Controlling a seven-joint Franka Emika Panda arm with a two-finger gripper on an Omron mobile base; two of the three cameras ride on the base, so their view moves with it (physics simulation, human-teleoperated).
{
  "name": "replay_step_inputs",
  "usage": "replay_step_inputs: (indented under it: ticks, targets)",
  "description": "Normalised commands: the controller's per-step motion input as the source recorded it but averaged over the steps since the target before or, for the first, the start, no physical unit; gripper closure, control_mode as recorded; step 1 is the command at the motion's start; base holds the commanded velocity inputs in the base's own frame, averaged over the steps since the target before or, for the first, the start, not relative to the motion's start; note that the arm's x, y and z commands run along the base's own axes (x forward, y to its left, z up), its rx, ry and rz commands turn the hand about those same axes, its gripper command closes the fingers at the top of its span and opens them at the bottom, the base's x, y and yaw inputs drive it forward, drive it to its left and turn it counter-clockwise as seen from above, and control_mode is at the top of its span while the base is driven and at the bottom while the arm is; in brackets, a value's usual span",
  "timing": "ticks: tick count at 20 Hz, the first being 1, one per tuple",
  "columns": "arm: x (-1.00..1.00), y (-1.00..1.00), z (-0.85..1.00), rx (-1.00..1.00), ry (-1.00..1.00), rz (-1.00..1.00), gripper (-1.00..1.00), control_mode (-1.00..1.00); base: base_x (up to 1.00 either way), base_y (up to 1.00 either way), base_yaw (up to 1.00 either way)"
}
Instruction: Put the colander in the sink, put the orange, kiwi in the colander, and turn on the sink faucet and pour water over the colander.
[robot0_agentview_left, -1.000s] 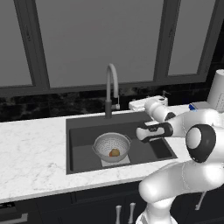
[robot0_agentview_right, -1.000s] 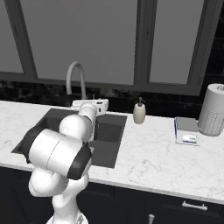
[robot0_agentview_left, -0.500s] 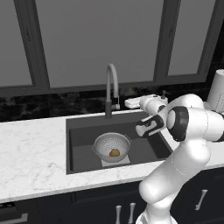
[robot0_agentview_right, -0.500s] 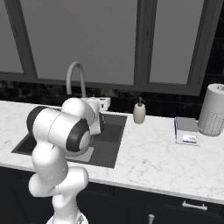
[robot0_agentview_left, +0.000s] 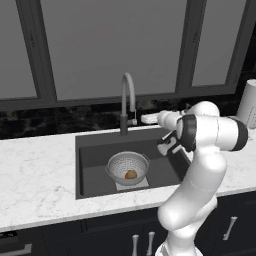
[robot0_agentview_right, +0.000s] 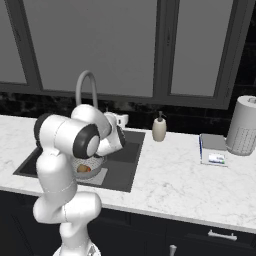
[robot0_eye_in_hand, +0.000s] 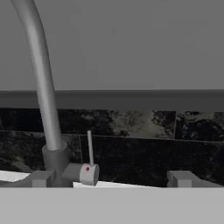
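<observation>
The colander sits in the sink over the pale drain plate. An orange-brown fruit, the orange, lies in its bowl; I cannot tell the kiwi apart from it. The sink faucet rises behind the basin. In the hand view its grey stem stands at the left and its small side lever points up just ahead. My gripper is open, level with the lever's base and holding nothing. From the left base view the gripper hovers just right of the faucet. The arm partly hides the colander.
A cream soap dispenser stands on the marble counter behind the sink's right corner. Farther right are a small box and a paper towel roll. Dark windows and a black backsplash close off the back.
The hand has turned but stayed in about the same spot close to the faucet, and the elbow has turned. The jaws stayed open. The colander and fruit have not moved.
</observation>
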Motion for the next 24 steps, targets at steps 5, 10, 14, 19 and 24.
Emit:
replay_step_inputs:
  ticks: [5,10,14,19,24]
  targets:
    - [0.39,0.00,-0.33,0.06,-0.07,0.00,-1.00,-1.00,0.00,0.00,0.00]
    - [0.20,0.00,-0.58,0.07,-0.16,0.00,-1.00,-1.00,0.00,0.00,0.00]
    - [0.11,0.00,-0.59,0.06,-0.20,0.00,-1.00,-1.00,0.00,0.00,0.00]
    - [0.02,0.02,-0.45,0.03,-0.19,0.00,-1.00,-1.00,0.00,0.00,0.00]
    - [0.00,0.21,-0.21,0.00,-0.03,0.00,-1.00,-1.00,0.00,0.00,0.00]
